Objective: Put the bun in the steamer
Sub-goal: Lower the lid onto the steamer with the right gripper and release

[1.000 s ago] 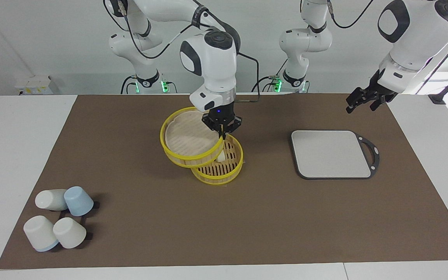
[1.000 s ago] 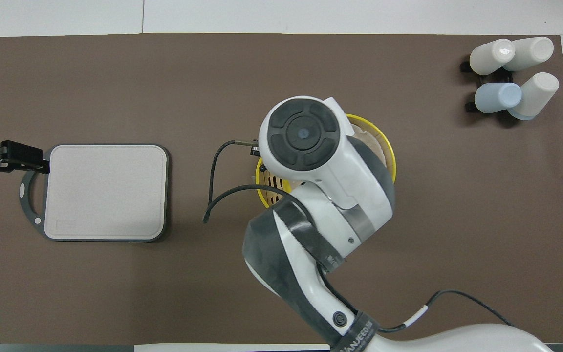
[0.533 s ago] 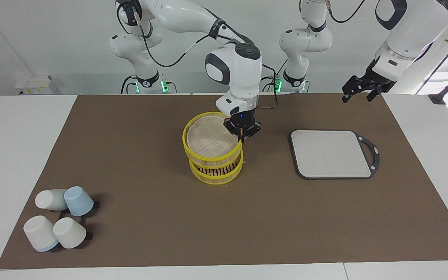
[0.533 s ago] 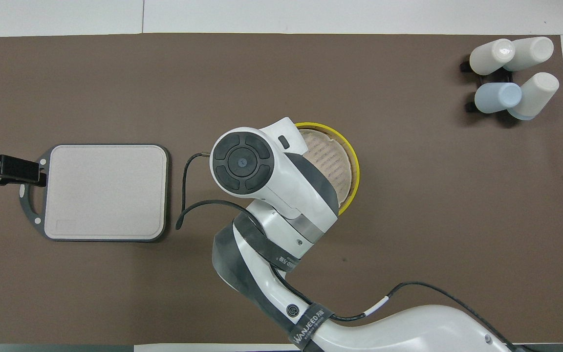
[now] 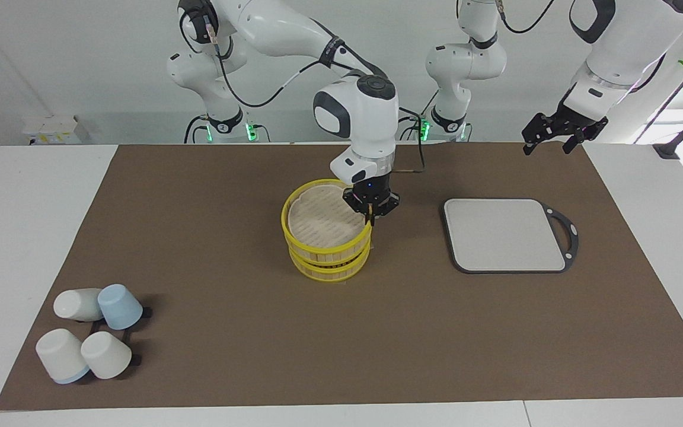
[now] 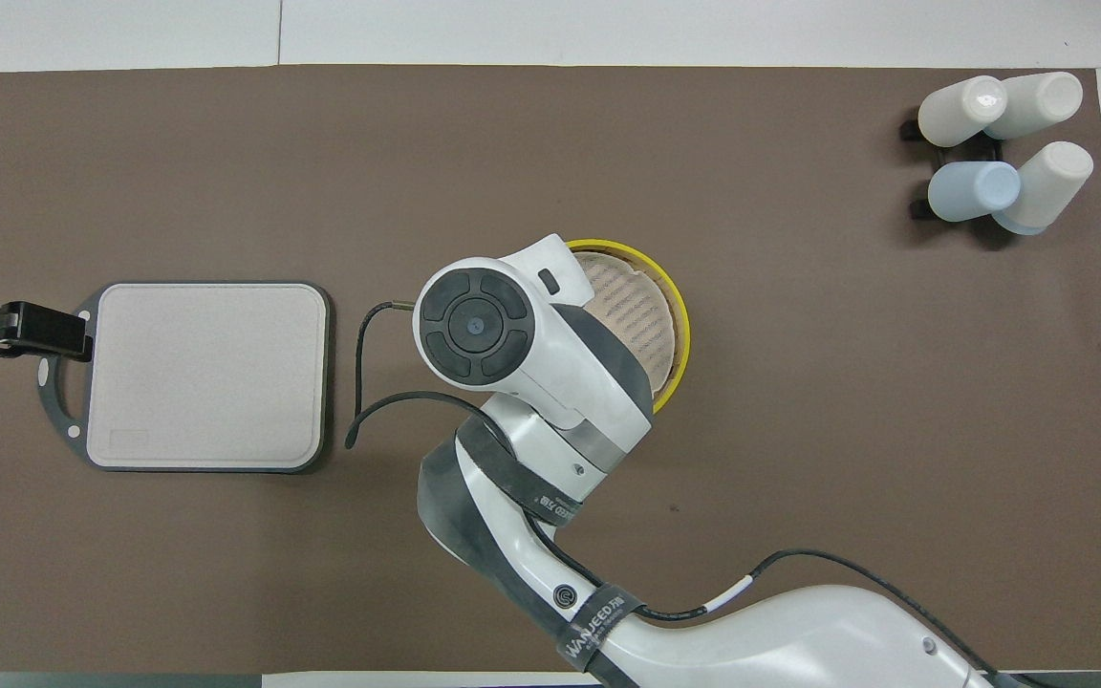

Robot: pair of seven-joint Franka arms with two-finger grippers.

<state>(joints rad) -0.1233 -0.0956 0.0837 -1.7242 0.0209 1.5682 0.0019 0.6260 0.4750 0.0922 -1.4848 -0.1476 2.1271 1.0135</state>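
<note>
On the brown mat, yellow-rimmed two-tier steamer [image 5: 326, 237], its upper rim pinched by right tool [image 5: 370, 217].

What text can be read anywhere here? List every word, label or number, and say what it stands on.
"WANJEED": on the black strap around the right arm, overhead view; smaller print beside it is too small to read.
Grey board: a faint stamped rectangle near one corner, unreadable.
Steamer, cups: no text visible.
</note>
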